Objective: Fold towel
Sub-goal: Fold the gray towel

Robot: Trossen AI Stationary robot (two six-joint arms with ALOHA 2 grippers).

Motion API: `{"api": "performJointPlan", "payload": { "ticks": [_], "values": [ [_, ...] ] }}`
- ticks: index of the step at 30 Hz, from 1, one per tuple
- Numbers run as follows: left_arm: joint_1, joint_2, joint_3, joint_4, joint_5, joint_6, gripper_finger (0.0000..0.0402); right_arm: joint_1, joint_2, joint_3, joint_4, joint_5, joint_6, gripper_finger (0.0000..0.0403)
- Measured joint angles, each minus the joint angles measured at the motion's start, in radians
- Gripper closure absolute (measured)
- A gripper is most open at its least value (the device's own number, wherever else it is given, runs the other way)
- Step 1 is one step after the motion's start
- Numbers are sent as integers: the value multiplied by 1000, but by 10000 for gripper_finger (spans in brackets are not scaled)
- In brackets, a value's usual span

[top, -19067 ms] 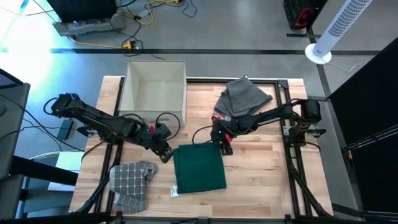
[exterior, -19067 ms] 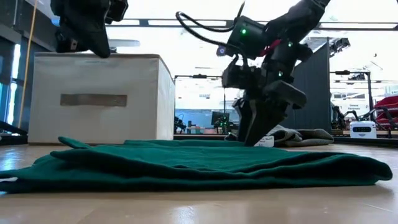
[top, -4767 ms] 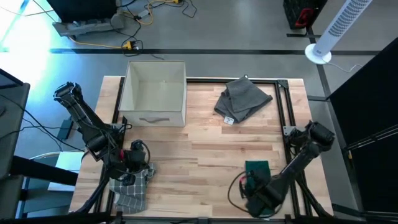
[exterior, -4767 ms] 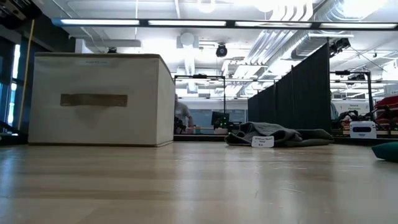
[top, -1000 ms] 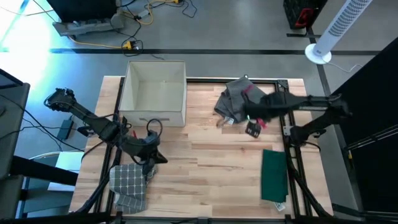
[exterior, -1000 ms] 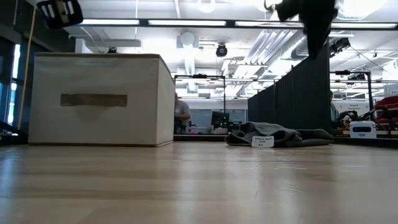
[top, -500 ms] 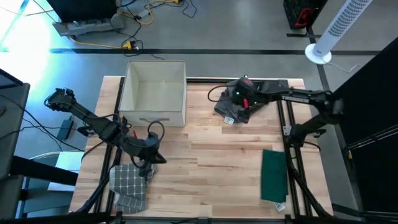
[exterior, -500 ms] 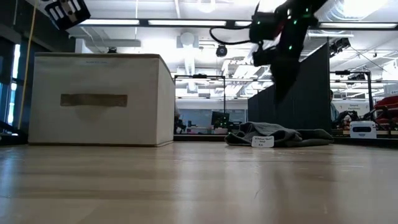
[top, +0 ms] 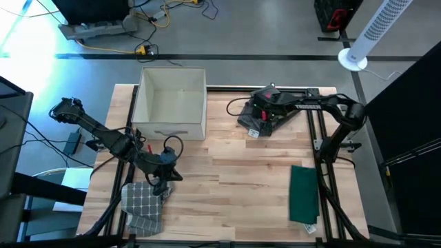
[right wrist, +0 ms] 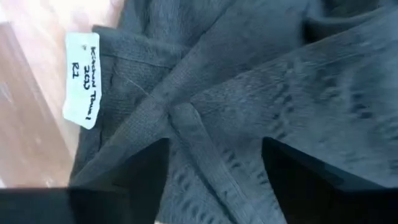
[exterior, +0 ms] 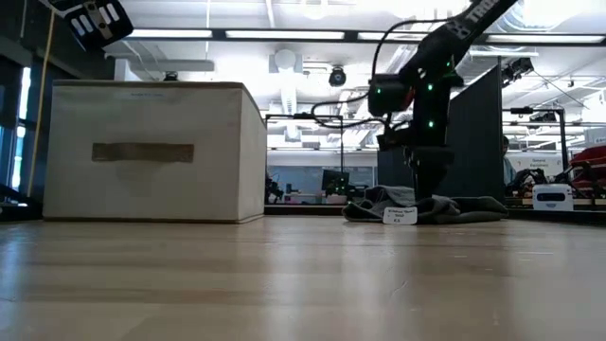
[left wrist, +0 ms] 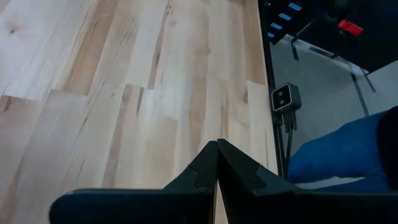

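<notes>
Right gripper (top: pixel 262 114) down over the crumpled grey towel (top: pixel 274 110) at the far right part of the wooden table (top: pixel 241 172), fingers (right wrist: pixel 143 168) spread wide on either side of a raised fold, cloth filling the right wrist view. White label (right wrist: pixel 83 78) sewn at the towel's edge, also visible at the pile's front in the low view. Cannot tell whether the fingertips touch the fabric. Left gripper (top: pixel 163 180) raised well above the table at the near left, just beside a checked cloth (top: pixel 142 205) that lies bunched at the table's near-left corner; fingers (left wrist: pixel 239 168) pressed together with nothing between them, bare boards beneath. Folded green towel (top: pixel 303 193) lying flat along the near right edge, well apart from both grippers. Open white fabric box (top: pixel 171 101) at the far left, between the left arm's base side and the grey towel.
</notes>
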Motion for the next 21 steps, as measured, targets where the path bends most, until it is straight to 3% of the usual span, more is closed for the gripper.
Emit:
{"api": "performJointPlan", "payload": {
  "ticks": [8,15,21],
  "values": [
    [0,0,0,-4,-7,-8,402,3,6,0,47,40,45,261],
    [0,0,0,-4,-7,-8,402,3,13,0,105,23,-6,268],
    [0,0,0,-4,-7,-16,402,11,14,0,39,-13,-31,264]
  ]
}}
